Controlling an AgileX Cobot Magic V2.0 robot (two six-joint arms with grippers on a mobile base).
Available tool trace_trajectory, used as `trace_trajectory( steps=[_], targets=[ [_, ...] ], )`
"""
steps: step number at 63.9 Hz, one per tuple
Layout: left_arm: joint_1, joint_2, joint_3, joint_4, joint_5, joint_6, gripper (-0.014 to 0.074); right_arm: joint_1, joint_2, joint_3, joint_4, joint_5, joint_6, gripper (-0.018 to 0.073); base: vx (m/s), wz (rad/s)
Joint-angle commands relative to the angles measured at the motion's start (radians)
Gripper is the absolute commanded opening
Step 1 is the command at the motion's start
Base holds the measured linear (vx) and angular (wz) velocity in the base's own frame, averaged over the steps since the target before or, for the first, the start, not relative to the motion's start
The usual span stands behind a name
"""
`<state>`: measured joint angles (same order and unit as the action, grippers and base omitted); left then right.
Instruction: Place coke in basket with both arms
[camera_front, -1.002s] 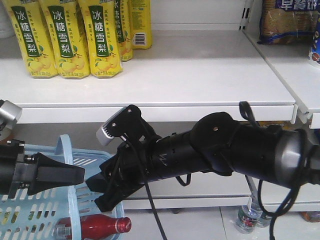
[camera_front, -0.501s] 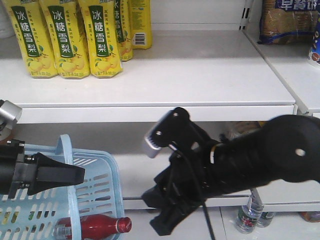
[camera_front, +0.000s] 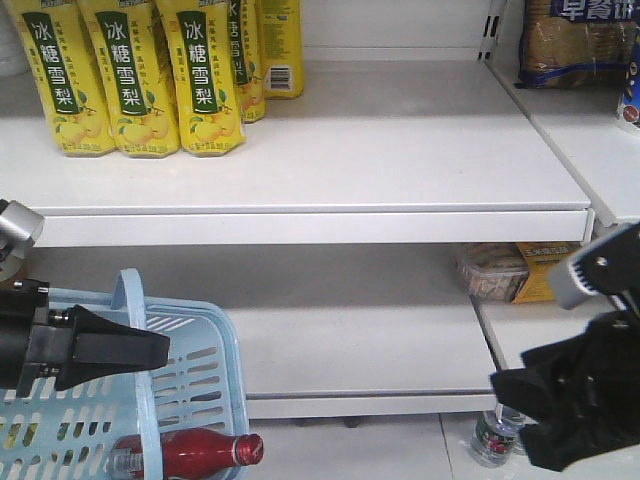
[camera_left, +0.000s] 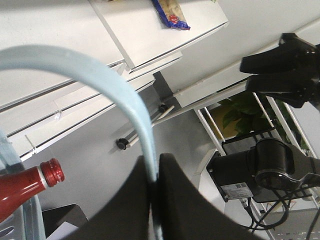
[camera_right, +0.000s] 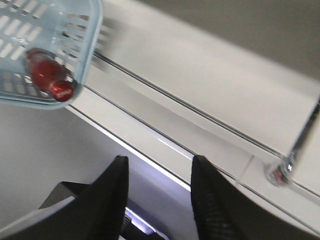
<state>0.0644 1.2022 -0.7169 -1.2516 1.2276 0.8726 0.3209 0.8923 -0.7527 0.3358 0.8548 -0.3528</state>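
Observation:
The red coke (camera_front: 185, 452) lies on its side inside the light blue basket (camera_front: 205, 365) at the lower left. It also shows in the left wrist view (camera_left: 27, 184) and the right wrist view (camera_right: 47, 75). My left gripper (camera_front: 160, 350) is shut on the basket's thin loop handle (camera_left: 105, 75), with the jaws (camera_left: 154, 172) pinching it. My right gripper (camera_front: 515, 420) is open and empty at the lower right, well away from the basket (camera_right: 75, 30). In its wrist view (camera_right: 160, 162) the jaws stand apart with nothing between them.
Yellow pear-drink bottles (camera_front: 150, 80) stand on the upper white shelf. A snack bag (camera_front: 580, 40) is at the top right. Packaged food (camera_front: 500, 270) sits on the lower shelf, and a clear bottle (camera_front: 495, 435) stands on the floor by my right arm.
My right arm has swung from beside the basket across to the lower right. The left gripper, the basket and the coke have not moved.

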Motion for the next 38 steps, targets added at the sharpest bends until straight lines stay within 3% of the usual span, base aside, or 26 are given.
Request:
trace_trajectory(
  steps=[1,10,38],
  targets=[
    [-0.003,-0.024,-0.029,-0.086,0.011,0.018,-0.0006,-0.045,-0.065,-0.024,-0.124,0.049,0.108,0.0275,0.0,0.0],
    [-0.003,-0.024,-0.029,-0.086,0.011,0.018,-0.0006,-0.05,-0.161,-0.024,-0.257,0.131,0.264,0.0259,0.0,0.0],
    [-0.003,-0.024,-0.029,-0.086,0.011,0.018,-0.0006,-0.05,-0.448,-0.024,-0.336,0.215,0.407,0.0255,0.0,0.0]
  ],
)
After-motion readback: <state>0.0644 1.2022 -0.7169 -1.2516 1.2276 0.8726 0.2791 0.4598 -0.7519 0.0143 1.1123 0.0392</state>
